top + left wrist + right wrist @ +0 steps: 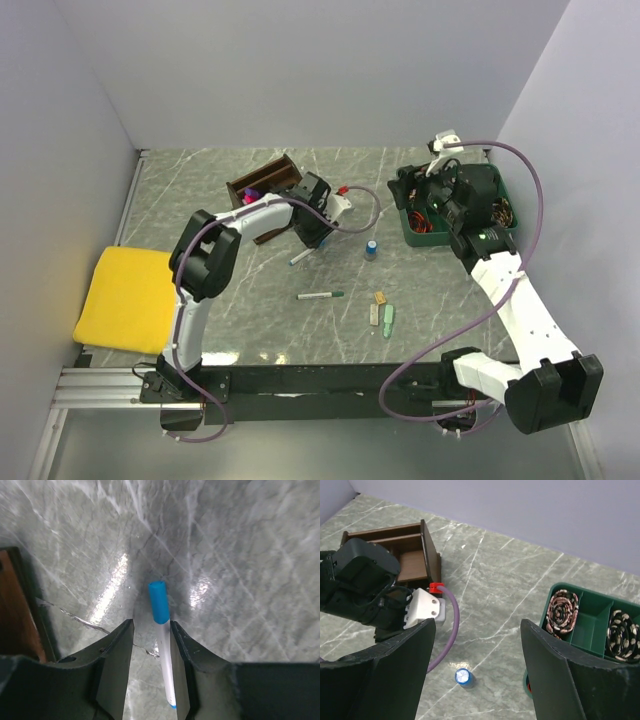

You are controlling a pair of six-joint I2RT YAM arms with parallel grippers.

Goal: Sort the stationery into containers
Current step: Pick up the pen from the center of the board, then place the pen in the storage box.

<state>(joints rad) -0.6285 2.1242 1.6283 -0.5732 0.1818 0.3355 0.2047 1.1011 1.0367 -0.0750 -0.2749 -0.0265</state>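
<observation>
The left gripper [151, 626] is low over the marble table [240, 555], its jaws partly open with a narrow gap, and a white pen with a blue cap [164, 647] lies flat on the table between its two fingers [117, 650]. One finger seems to brush the barrel while the other stands just clear, though the wrist view is too close to be sure of contact, and the pen is not lifted. The blue cap pokes out just ahead of the fingertips. Off to one side of this hand, close by, is the dark wooden organiser [265, 180] (something pink and purple shows in it from above). Further out, beyond the hand on the side away from the organiser, stands the small blue-capped cylinder [371, 247], upright. Nearer the arm bases lie the green-capped white pen [320, 296], and past that the tan piece [380, 297], the white piece [375, 314] and the pale-green piece [388, 317] in a close group. The right gripper [477, 622] hangs above the table with its jaws spread wide and nothing between them. The cylinder is below and slightly ahead of it, and a green tray [585, 625] holding coiled items is just to one side.
</observation>
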